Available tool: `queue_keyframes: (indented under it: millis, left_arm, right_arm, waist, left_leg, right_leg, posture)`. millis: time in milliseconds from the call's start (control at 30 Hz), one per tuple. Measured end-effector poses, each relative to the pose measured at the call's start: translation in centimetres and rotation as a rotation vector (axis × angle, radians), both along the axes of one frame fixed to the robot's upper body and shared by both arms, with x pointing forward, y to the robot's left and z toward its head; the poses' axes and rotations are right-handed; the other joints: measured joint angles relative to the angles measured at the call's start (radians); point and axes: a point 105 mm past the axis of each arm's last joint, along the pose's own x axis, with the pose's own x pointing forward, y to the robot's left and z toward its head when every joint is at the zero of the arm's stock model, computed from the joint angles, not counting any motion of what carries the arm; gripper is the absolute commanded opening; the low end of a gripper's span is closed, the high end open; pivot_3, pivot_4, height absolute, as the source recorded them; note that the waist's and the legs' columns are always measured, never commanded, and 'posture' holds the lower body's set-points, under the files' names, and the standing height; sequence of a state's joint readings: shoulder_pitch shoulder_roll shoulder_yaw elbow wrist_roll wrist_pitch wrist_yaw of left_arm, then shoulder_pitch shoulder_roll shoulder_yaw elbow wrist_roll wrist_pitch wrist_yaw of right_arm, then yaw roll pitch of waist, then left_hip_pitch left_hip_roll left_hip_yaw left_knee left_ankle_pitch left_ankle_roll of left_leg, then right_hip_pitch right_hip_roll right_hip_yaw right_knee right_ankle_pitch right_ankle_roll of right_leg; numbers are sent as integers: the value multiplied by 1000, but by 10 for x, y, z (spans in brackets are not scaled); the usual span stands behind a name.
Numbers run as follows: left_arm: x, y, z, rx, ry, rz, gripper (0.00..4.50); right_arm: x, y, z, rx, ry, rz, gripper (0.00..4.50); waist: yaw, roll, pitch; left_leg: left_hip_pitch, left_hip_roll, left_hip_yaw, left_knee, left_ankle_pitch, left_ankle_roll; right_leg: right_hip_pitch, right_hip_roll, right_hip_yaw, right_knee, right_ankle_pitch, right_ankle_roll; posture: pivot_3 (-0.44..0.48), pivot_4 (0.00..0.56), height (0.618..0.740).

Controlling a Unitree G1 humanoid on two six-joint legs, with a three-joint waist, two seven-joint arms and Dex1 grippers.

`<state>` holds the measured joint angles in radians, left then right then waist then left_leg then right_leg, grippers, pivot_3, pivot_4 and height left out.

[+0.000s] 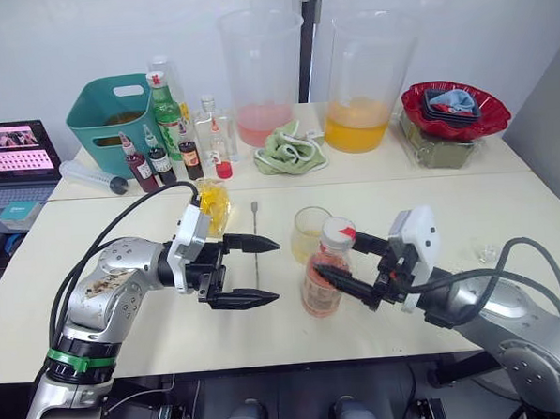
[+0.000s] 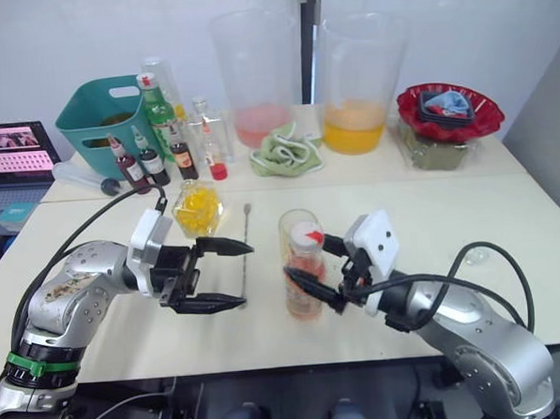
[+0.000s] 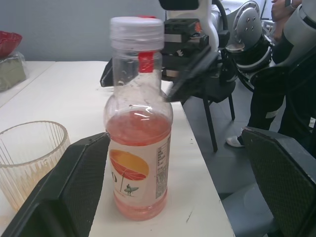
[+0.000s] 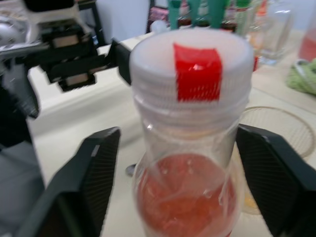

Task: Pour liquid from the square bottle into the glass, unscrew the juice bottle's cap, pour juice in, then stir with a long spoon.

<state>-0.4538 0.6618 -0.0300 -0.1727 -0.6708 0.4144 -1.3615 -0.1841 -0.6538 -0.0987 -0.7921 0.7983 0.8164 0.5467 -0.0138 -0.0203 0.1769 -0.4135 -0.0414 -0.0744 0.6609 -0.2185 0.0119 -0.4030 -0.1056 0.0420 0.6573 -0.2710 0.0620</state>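
Juice bottle (image 1: 325, 271) is standing upright at centre frame on the bench (image 1: 505, 207), cap (image 4: 190, 71) still on, with the ribbed glass (image 1: 309, 232) just behind it, toward the upper centre. You are bringing both grippers in on it: the right gripper (image 1: 355, 269) from the lower right, jaws apart and flanking the bottle's neck without touching it — the left gripper (image 1: 252, 270) from the left, jaws also spread wide and holding nothing.

Expect thin clear plastic, about half full of pink juice, so it is probably light, a bit top-free and likely to dent if squeezed hard. Taking the body at the labelled lower half looks safest, leaving the ridged white cap, marked with a red tape patch, for twisting.

The glass appears to be holding a little pale yellow liquid. The long spoon (image 1: 255, 231) is lying on the bench left of the glass, beside the small square bottle (image 1: 213, 205) with yellow contents. Along the upper edge, two tall pitchers (image 1: 365, 83) are carrying pink and orange liquid.
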Motion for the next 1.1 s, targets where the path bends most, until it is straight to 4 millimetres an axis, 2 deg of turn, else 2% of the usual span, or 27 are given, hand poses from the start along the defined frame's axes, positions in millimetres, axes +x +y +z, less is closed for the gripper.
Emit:
queue_keyframes:
  millis: [167, 267, 433, 733, 800, 1033, 1100]
  left_arm:
    - [-3, 5, -3, 4, 1, 37, 4500]
    - [-5, 7, -3, 3, -10, 60, 4500]
    - [-11, 12, -1, 16, -33, 107, 4500]
    - [-19, 19, 3, 16, -44, 172, 4500]
    - [-19, 20, 3, 15, -43, 182, 4500]
    - [-20, 20, 3, 23, -41, 194, 4500]
    - [-20, 20, 3, 23, -41, 194, 4500]
  right_arm:
    - [1, -17, -1, -109, -4, 116, 4454]
    - [7, -19, 5, -124, -42, 183, 4454]
    - [28, -23, 15, -151, -97, 275, 4454]
    - [34, -5, 20, -140, -86, 481, 4454]
    - [36, -5, 20, -136, -81, 489, 3924]
    - [38, -2, 16, -120, -48, 490, 1580]
    - [38, -1, 16, -114, -44, 481, 1494]
  waist:
    - [0, 0, 0]
    - [0, 0, 0]
    - [-4, 0, 0]
    - [3, 0, 0]
    - [3, 0, 0]
    - [2, 0, 0]
    - [2, 0, 0]
  left_leg:
    - [0, 1, 0, 0, 0, 0]
    - [1, 2, 0, 0, 0, 0]
    - [1, 2, 1, 0, 0, 0]
    - [1, 1, 1, 0, 0, 0]
    - [1, 2, 1, 0, 0, 0]
    - [1, 2, 1, 0, 0, 0]
    - [0, 2, 1, 0, 0, 0]
  right_leg:
    - [1, 1, 0, -1, 0, 0]
    - [1, 1, 0, -1, 0, 0]
    - [0, 2, 0, 0, 0, 0]
    - [0, 0, 0, -1, 0, 0]
    - [0, 0, 0, 0, 0, 0]
    - [-1, 1, 0, 0, 0, 0]
    - [-1, 1, 0, 0, 0, 0]
  posture:
    - [0, 150, 740]
    - [0, 150, 740]
    - [0, 150, 740]
    - [0, 150, 740]
    - [0, 150, 740]
    - [0, 150, 740]
    - [0, 150, 740]
